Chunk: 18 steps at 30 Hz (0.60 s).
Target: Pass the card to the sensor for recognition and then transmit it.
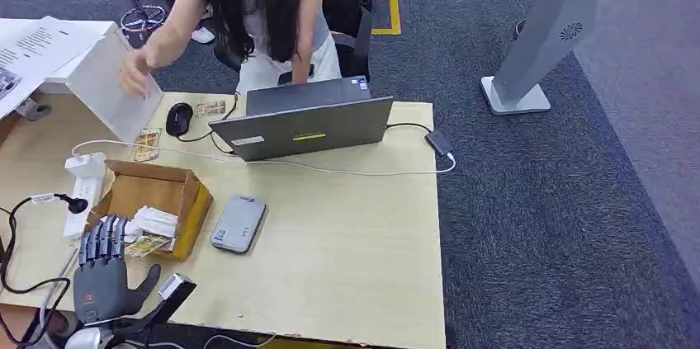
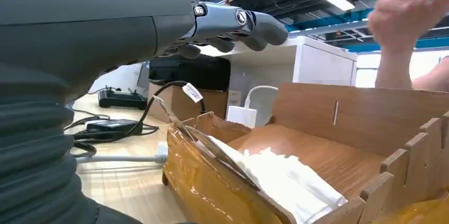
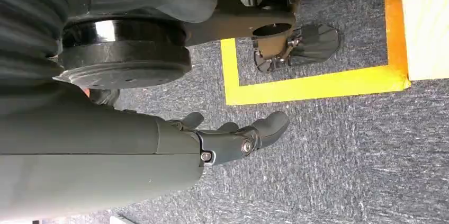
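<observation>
**Left hand poised by the card box, right hand hanging over the carpet**

The robot's dark grey left hand (image 1: 103, 271) sits at the near left edge of the pale wooden bench (image 1: 347, 242), its fingers (image 1: 106, 238) stretched out straight and side by side, holding nothing. The fingertips reach the near rim of the shallow open brown wooden box (image 1: 169, 192), where a yellowish printed card (image 1: 147, 245) lies beside a wad of white folded paper (image 1: 155, 220). From the left wrist view the fingers (image 2: 249, 23) hang above the box's notched wall (image 2: 418, 150), clear of the white paper (image 2: 286, 176) inside.

Just to the right of the box lies a flat grey rounded card sensor (image 1: 238, 223). Beyond it stands an open grey laptop (image 1: 305, 122), with a black mouse (image 1: 178, 119) beside it and a white cable (image 1: 347, 170) trailing across the bench.

A person in a grey top (image 1: 248, 2) leans over the far side, one hand (image 1: 134, 73) raised in the air.

The right hand (image 3: 227, 139) hangs low over dark grey carpet (image 3: 344, 155) marked with yellow tape (image 3: 317, 83), fingers loosely curved and apart, holding nothing.
</observation>
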{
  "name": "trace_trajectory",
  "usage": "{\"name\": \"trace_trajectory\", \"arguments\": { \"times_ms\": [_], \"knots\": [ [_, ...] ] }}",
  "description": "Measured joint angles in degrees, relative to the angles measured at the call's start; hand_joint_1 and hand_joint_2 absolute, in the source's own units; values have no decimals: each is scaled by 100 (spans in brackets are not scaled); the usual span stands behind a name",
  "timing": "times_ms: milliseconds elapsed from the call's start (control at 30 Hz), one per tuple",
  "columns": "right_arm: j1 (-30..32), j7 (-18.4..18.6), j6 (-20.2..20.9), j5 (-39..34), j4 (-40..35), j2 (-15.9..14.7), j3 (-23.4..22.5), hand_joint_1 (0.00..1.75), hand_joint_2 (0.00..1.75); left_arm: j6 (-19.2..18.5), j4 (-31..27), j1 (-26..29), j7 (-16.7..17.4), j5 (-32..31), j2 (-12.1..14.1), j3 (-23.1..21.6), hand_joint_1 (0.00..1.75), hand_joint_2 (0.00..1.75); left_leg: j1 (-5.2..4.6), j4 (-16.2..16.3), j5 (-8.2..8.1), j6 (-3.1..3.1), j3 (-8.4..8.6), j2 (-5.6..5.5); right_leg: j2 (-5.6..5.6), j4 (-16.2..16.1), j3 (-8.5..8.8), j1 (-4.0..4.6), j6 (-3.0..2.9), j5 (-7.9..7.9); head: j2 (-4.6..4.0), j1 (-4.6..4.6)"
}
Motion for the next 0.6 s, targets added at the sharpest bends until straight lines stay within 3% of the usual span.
{"name": "trace_trajectory", "arguments": {
  "times_ms": [400,600],
  "knots": [
    [2,4,2,11,0,0,0,0,175,0,0,0,9,0,2,-4,0,175,0,0,0,0,0,0,0,0,0,0,0,0,0,0],
    [1,26,4,39,0,0,0,0,175,0,13,-22,181,-2,50,-52,0,175,0,0,0,0,1,2,1,0,0,1,0,0,0,2]
  ]
}}
